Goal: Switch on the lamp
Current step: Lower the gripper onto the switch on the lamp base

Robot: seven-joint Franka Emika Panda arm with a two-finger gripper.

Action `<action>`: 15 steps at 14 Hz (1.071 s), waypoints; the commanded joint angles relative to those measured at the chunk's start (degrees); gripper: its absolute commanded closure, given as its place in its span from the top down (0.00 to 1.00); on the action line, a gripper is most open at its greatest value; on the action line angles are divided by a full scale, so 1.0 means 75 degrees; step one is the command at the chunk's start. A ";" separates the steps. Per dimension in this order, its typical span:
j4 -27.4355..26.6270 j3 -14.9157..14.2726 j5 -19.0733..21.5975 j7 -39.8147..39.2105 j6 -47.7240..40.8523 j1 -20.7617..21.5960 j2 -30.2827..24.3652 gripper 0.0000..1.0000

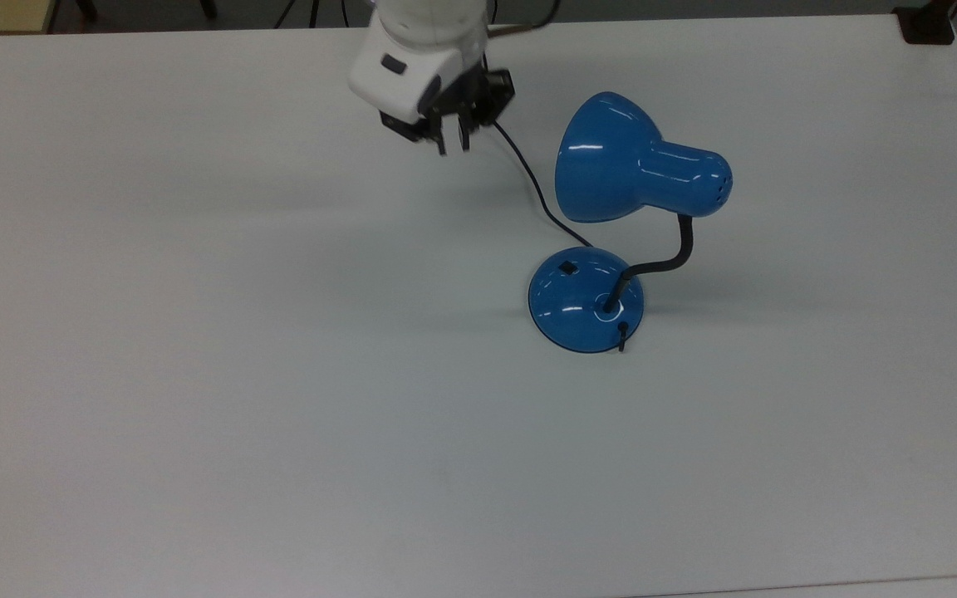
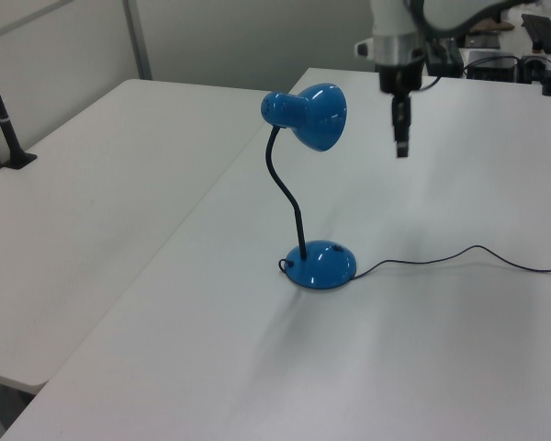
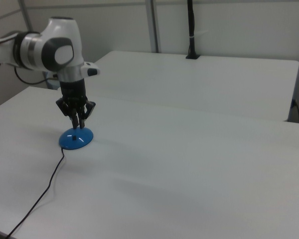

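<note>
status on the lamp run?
Gripper shut, empty, in the air, apart from lamp. Lamp unlit; base switch untouched. Only the cord lies between them.

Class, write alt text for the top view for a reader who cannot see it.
A blue desk lamp stands on a white table, its shade unlit. A white robot arm's gripper hangs above the lamp's black cord.
</note>
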 commanded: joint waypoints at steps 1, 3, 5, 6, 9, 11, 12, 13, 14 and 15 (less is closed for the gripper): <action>-0.0342 -0.0053 0.0214 0.0972 0.1308 0.0407 0.0327 0.00; -0.0400 -0.0053 0.0215 0.1558 0.1918 0.0653 0.0574 0.00; -0.0564 -0.0053 0.0215 0.2389 0.2515 0.0876 0.0703 0.00; -0.0599 -0.0053 0.0215 0.2671 0.2866 0.0946 0.0808 0.00; -0.0576 -0.0053 0.0203 0.3294 0.3454 0.1146 0.1218 0.00; -0.0588 -0.0053 0.0203 0.3517 0.3899 0.1181 0.1394 0.00; -0.0588 -0.0053 0.0203 0.3657 0.3982 0.1262 0.1476 0.00; -0.0588 -0.0053 0.0203 0.3751 0.4006 0.1263 0.1512 0.00; -0.0588 -0.0053 0.0203 0.3775 0.4006 0.1275 0.1570 0.00; -0.0588 -0.0053 0.0203 0.3776 0.4018 0.1275 0.1606 0.00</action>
